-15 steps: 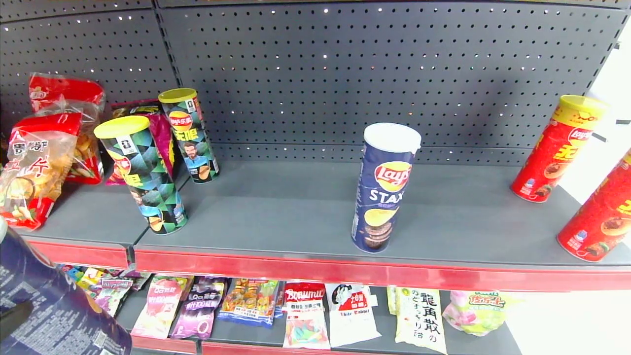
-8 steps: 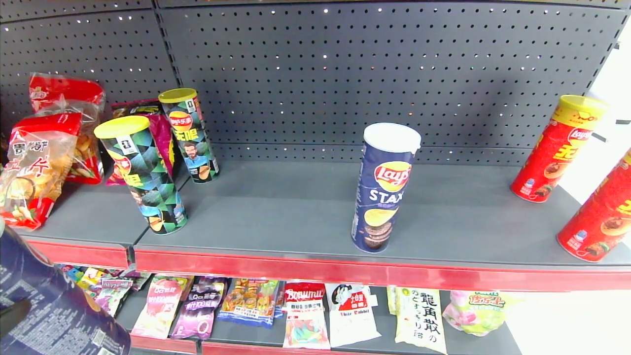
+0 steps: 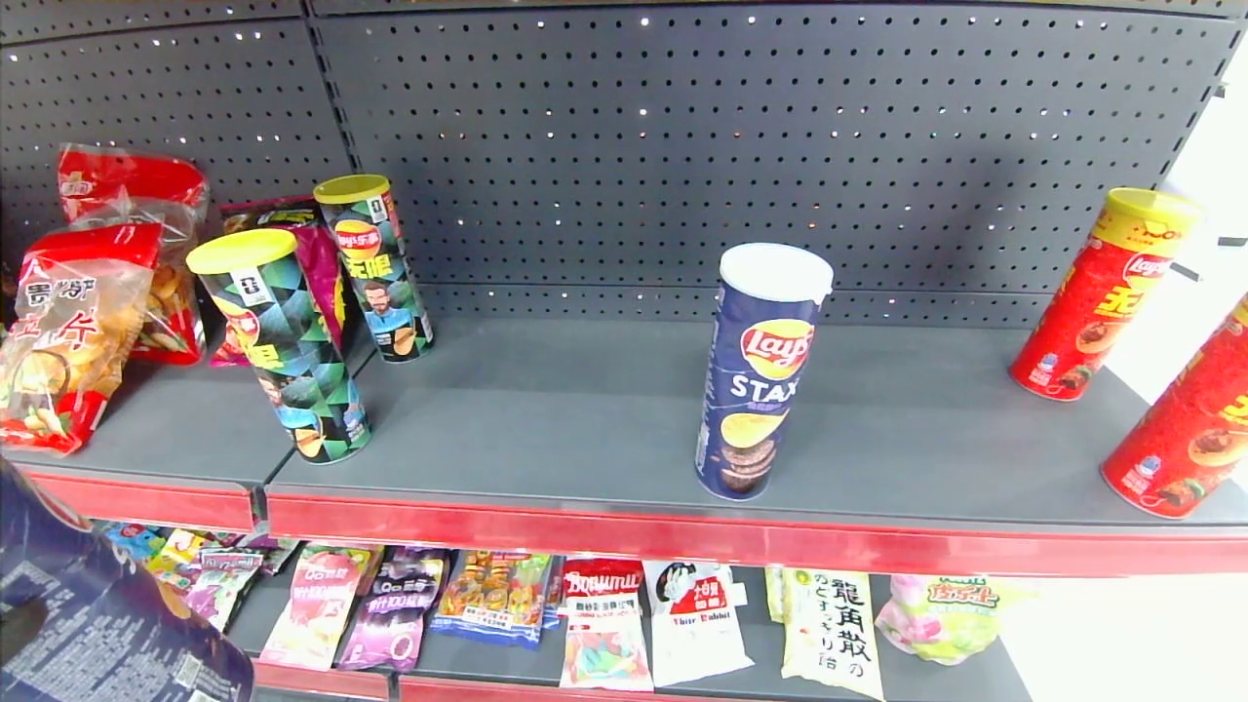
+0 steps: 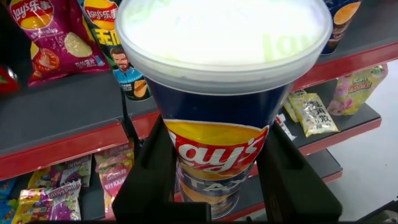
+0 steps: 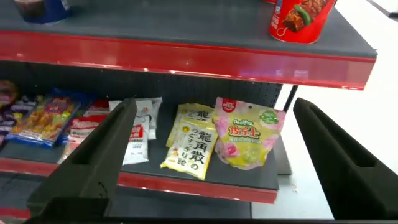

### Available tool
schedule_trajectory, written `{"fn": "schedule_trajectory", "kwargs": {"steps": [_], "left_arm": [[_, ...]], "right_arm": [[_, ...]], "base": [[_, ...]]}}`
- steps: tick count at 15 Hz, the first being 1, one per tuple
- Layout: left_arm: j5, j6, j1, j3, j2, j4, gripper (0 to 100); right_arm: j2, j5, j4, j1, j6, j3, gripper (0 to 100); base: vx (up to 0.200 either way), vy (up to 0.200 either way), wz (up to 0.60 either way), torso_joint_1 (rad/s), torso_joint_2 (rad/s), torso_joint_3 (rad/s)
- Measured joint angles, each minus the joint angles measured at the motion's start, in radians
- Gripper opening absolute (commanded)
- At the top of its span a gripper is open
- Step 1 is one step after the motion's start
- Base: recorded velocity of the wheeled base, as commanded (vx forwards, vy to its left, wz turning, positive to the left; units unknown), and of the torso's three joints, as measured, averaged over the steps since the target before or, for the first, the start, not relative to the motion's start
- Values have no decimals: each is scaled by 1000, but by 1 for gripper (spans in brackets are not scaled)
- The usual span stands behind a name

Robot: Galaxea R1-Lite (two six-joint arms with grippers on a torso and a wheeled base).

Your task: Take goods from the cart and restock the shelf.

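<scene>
My left claw [image 4: 216,177], pinching the blue chip can [image 4: 217,134], kept its height, below the shelf [image 3: 585,429] edge on the left. My right claw [image 5: 213,106] hung spread and empty. I judged the can needed lifting.

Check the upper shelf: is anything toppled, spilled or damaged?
Nothing stands out. The blue can, two patterned cans and two red cans all stand on the shelf; the held can looks intact.

Bright, even lighting. Blown-out white beside red chip can [image 3: 1102,292]. Backlight pinpricks through pegboard [image 3: 682,146]. Barrel bowing along shelf [image 3: 682,534] edge. Glare washing out top of blue chip can [image 4: 224,37].
</scene>
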Motion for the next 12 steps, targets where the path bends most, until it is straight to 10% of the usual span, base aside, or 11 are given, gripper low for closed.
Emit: {"fn": "schedule_trajectory", "kwargs": {"steps": [7, 12], "left_arm": [[1, -1, 1, 29, -39, 1, 0], [1, -2, 2, 29, -39, -1, 0]], "right_arm": [[-26, -24, -2, 2, 38, 1, 100], [-26, -26, -1, 1, 36, 2, 100]], "base": [[0, 0, 0, 0, 0, 0], [0, 0, -600, 0, 0, 0]]}}
